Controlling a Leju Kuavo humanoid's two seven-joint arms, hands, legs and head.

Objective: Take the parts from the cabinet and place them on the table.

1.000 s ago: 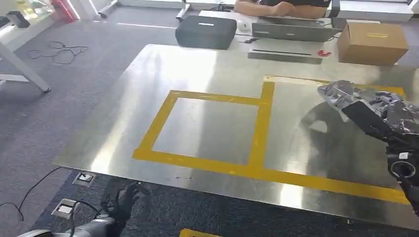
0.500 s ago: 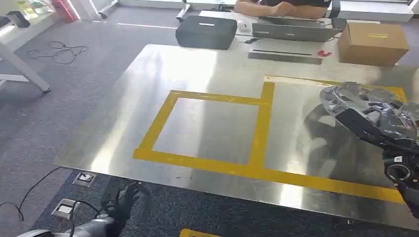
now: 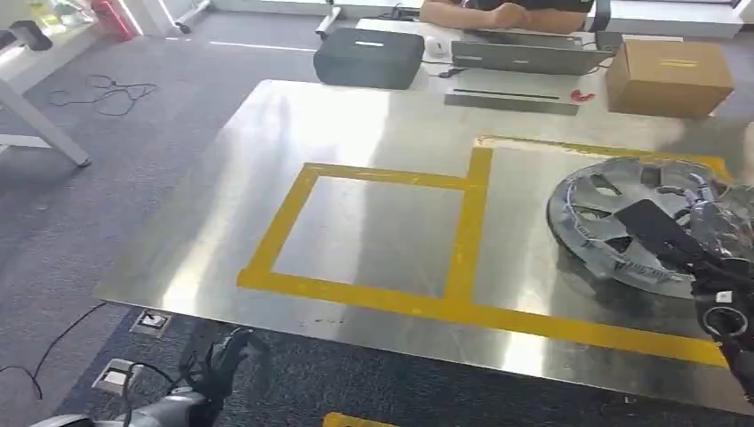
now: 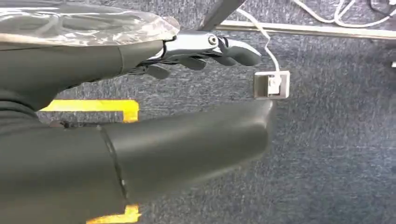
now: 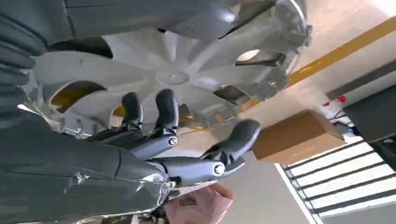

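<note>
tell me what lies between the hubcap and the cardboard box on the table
In the head view, bare metal tabletop crossed by a strip of yellow tape separates the hubcap from the cardboard box.

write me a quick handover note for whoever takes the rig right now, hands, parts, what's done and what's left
Right hand: open over the silver hubcap, which is over the right yellow-taped area of the metal table; I cannot tell whether the hubcap touches down.
Left hand: hangs below the table's near edge, holds nothing.
Done: hubcap brought to the table.
Left: draw the right hand away.
</note>
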